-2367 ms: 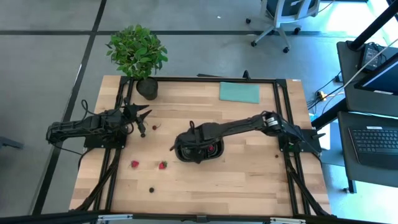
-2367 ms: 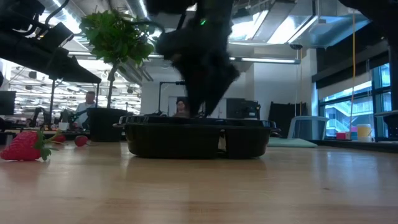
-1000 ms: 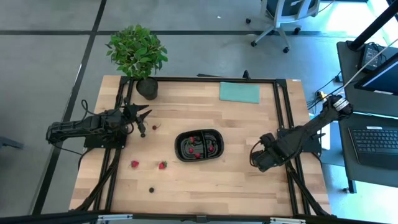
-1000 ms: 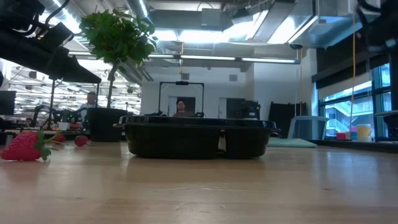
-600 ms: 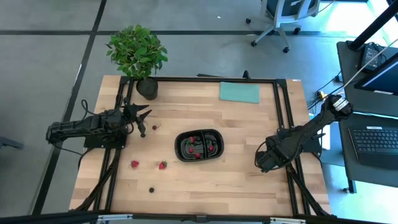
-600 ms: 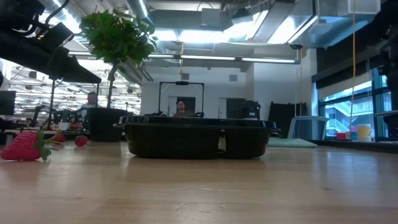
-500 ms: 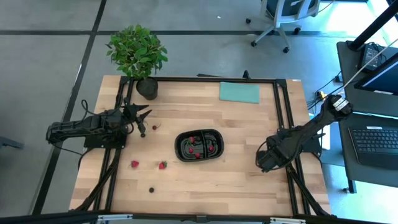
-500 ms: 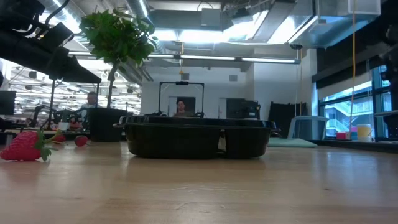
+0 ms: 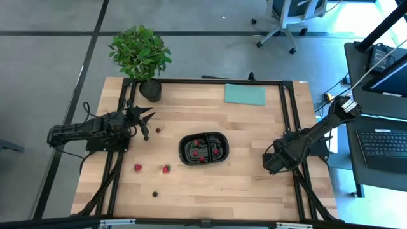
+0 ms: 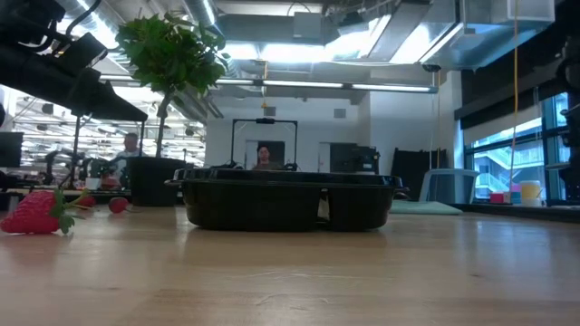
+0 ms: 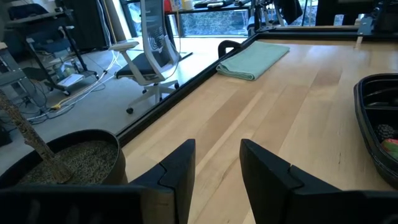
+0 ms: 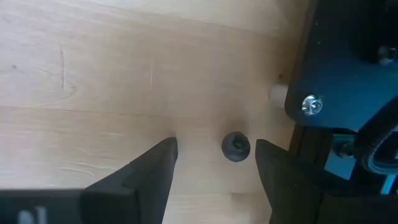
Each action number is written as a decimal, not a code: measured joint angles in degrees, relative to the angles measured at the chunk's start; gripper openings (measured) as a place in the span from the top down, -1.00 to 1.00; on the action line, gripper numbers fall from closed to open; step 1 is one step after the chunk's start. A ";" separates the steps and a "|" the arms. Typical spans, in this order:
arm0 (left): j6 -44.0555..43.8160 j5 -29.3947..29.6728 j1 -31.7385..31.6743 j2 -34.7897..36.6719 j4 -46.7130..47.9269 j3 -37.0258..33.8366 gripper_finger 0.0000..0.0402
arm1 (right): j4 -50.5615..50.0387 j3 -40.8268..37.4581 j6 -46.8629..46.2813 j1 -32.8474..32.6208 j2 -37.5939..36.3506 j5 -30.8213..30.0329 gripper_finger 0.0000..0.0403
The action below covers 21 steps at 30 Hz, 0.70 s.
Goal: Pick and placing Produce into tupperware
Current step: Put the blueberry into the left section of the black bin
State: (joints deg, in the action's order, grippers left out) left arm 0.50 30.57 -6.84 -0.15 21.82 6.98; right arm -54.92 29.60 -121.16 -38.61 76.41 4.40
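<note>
Produce (image 9: 201, 147) partly fills the tupperware (image 9: 219, 142) at table centre; strays lie left. Right gripper (image 12: 214, 163), open and empty, poises over a dark berry (image 12: 236, 145) near the right rail. Next: descend, close. Left gripper (image 11: 217, 171) waits open.

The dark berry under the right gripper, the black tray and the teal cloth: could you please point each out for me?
dark berry (image 12: 236, 147): right wrist view, its rounded top.
black tray (image 9: 203, 135): high view, its far rim.
teal cloth (image 9: 244, 94): high view, its middle.
</note>
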 joint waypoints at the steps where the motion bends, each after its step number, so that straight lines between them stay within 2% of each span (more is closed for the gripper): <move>1: 0.01 0.01 0.01 0.01 0.02 -0.01 0.40 | -0.01 -0.01 0.11 0.02 -0.01 0.00 -0.13; 21: -0.03 0.01 -0.01 0.01 0.02 -0.02 0.40 | 2.34 -0.30 1.46 0.02 0.14 -0.02 -0.13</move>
State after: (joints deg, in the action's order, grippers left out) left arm 0.47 30.59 -6.85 -0.14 21.85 6.96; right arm -52.59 29.30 -119.70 -38.59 76.55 4.38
